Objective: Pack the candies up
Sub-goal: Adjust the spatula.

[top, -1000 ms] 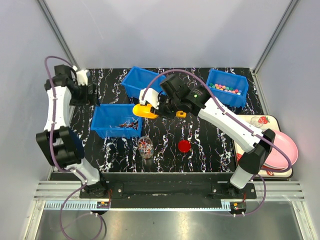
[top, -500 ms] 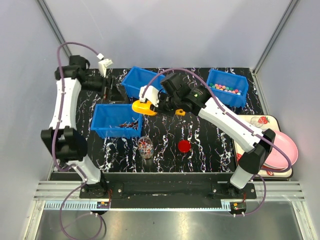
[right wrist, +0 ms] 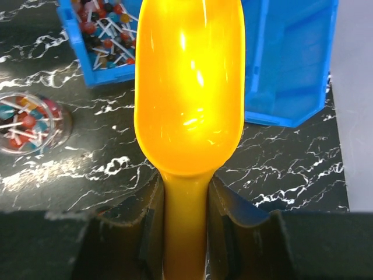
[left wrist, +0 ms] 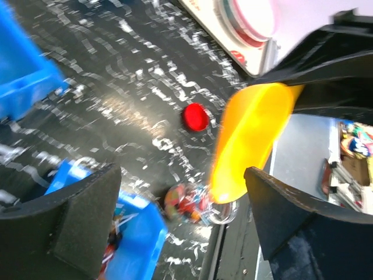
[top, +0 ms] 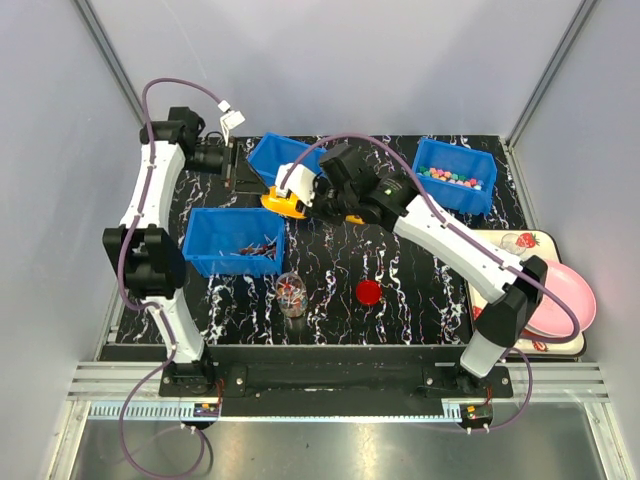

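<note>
My right gripper (top: 313,200) is shut on the handle of a yellow scoop (top: 283,203), held over the table between the blue bins. In the right wrist view the scoop (right wrist: 189,87) is empty and the gripper (right wrist: 185,233) clamps its handle. Candies on sticks lie in the near-left blue bin (top: 235,243), which also shows in the right wrist view (right wrist: 102,29). Pastel ball candies (top: 450,178) fill the back-right bin. A clear jar (top: 291,293) holds some candies. My left gripper (top: 237,172) is open and empty, raised at the back left; in its own view (left wrist: 180,221) it faces the scoop (left wrist: 250,140).
A red lid (top: 368,291) lies right of the jar. A third blue bin (top: 285,158) stands at the back middle, right behind the scoop. Pink plates (top: 570,300) on a tray (top: 500,245) sit at the right edge.
My left arm has swung up and rightward toward the back middle bin. My right gripper has carried the scoop slightly back, toward that bin.
</note>
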You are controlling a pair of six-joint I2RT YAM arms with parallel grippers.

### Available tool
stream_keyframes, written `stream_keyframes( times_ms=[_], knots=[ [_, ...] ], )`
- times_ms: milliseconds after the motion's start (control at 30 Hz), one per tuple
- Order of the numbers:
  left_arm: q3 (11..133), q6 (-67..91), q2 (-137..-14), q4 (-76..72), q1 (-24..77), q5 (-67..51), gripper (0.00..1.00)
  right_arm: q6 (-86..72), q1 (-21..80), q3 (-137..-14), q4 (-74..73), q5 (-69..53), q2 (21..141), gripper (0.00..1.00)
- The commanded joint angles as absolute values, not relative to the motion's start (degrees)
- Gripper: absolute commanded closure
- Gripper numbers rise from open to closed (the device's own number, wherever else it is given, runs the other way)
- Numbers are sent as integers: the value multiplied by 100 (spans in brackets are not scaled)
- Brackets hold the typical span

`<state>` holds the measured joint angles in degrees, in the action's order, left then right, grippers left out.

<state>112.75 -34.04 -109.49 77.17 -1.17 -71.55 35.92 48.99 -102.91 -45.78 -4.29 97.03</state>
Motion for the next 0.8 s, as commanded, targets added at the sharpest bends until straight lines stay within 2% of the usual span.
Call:
stream_keyframes(
  times_ms=[0,100,233,433,533,567,633,667,700,767],
  knots=[
    [11523,-3323,-11118,8850,-35,-7821,19,3612,4904,-10319,-3964,-27,9835,100],
    [11514,-3217,-11267,8850,158,-7919,27,3726,4957,-10214,-3736,289,9861,100],
    [11531,-3129,-11338,8851,272,-8007,43,3902,5001,-10037,-3490,667,9853,100],
    [11584,-3068,-11329,8842,430,-8007,60,3990,5010,-9809,-3121,826,9809,100],
    [11637,-3032,-11338,8851,475,-7989,72,3973,5010,-9747,-3050,800,9791,100],
    [11654,-3015,-11338,8851,483,-7989,79,3973,5018,-9738,-3032,782,9800,100],
    [11663,-3006,-11338,8851,518,-7963,86,3973,5027,-9721,-2954,791,9791,100],
    [11654,-3006,-11329,8851,527,-7980,95,3973,5027,-9703,-2927,774,9791,100],
    [11672,-3015,-11320,8851,536,-7980,100,3973,5027,-9694,-2909,765,9800,100],
    [11663,-3058,-11277,8842,545,-8015,100,3982,5027,-9703,-2883,712,9774,89]
  ],
)
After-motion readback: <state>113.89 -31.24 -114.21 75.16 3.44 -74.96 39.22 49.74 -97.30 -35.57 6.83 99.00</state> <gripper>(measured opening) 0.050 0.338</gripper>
